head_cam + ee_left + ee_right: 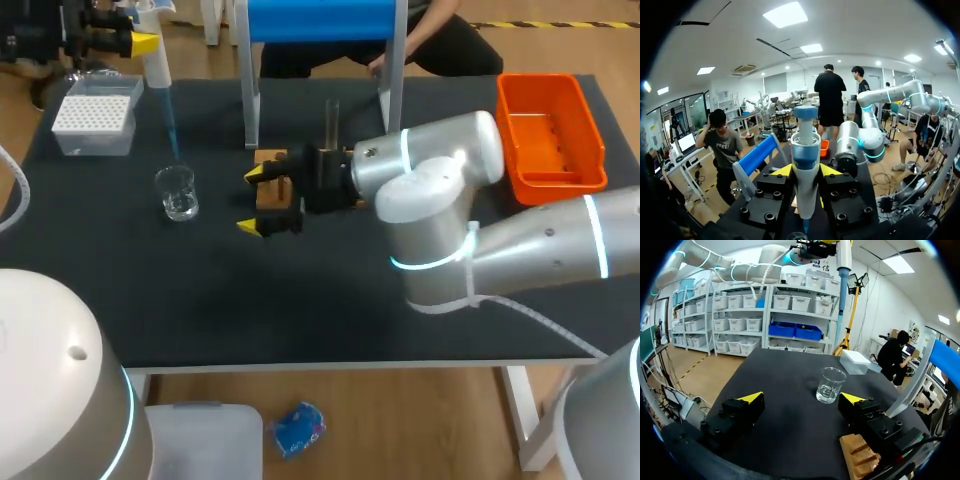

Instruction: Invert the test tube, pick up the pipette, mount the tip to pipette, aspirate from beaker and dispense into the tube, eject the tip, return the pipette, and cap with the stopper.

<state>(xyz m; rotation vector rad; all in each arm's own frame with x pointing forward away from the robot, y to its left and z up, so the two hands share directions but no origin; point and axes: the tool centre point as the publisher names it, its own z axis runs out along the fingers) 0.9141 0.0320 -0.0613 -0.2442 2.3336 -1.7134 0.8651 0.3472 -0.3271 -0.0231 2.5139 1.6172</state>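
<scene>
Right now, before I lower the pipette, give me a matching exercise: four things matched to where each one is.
Things:
1. clear glass beaker
2. white-and-blue pipette
3. orange plastic bin
4. white tip box

Places:
A. far left corner of the table
B. held in the left hand
C. just ahead of the open right hand
D. right side of the table

Pairs: 1-C, 2-B, 3-D, 4-A
</scene>
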